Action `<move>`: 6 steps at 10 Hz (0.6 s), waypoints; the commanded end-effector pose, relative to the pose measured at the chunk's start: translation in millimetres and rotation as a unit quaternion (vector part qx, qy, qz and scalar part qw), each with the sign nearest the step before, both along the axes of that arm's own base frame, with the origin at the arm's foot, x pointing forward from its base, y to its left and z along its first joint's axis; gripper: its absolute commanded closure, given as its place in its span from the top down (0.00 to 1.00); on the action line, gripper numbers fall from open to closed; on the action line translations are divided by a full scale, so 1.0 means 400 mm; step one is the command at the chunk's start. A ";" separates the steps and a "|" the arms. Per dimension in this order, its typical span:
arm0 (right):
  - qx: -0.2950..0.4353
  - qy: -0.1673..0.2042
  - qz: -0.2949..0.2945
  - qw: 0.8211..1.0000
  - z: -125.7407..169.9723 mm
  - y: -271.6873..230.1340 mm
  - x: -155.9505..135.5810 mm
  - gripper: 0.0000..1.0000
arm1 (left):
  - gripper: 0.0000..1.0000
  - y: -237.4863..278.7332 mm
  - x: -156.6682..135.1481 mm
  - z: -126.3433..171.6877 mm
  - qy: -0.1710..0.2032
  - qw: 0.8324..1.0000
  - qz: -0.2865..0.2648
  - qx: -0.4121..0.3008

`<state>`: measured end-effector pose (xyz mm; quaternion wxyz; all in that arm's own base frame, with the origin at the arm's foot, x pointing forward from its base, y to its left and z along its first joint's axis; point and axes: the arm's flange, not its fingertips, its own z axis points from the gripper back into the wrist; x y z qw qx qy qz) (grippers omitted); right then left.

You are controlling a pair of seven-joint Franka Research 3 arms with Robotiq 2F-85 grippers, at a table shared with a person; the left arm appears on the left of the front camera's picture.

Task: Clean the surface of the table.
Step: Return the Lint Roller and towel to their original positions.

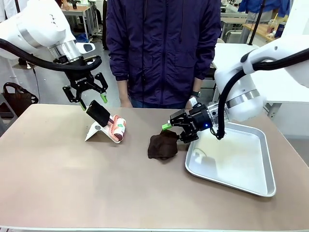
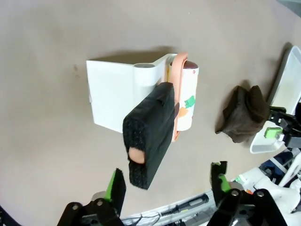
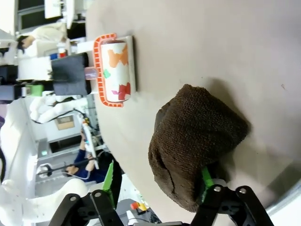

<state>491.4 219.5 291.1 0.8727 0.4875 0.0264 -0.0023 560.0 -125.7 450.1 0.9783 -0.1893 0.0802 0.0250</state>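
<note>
The brown table [image 1: 72, 183] holds a lint roller [image 1: 117, 128] with a patterned roll, resting on a white stand [image 1: 94, 131]. Its black foam handle [image 1: 99, 112] points up toward my left gripper [image 1: 93, 100], which hovers open just above it. In the left wrist view the handle [image 2: 148, 132] sits ahead of the spread fingers of the left gripper [image 2: 167, 183], untouched. A crumpled dark brown cloth [image 1: 163, 145] lies mid-table. My right gripper [image 1: 175, 133] is open at its right edge. In the right wrist view the cloth [image 3: 197, 136] rests against one green pad of the right gripper [image 3: 158, 181].
A shiny metal tray [image 1: 241, 181] lies on the table's right side, just under my right arm. A person in a dark blue jacket [image 1: 164, 48] stands at the far edge, hands near the table rim.
</note>
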 end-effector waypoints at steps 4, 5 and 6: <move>-0.159 -0.018 0.022 0.987 0.171 0.054 0.039 1.00 | 1.00 0.089 -0.112 0.055 -0.038 0.999 0.012 -0.025; -0.188 -0.005 0.014 0.982 0.187 0.046 0.036 1.00 | 1.00 0.133 -0.162 0.081 -0.040 0.997 -0.003 -0.061; -0.209 0.004 0.010 0.978 0.200 0.025 0.024 1.00 | 1.00 0.180 -0.221 0.102 -0.044 0.994 -0.017 -0.098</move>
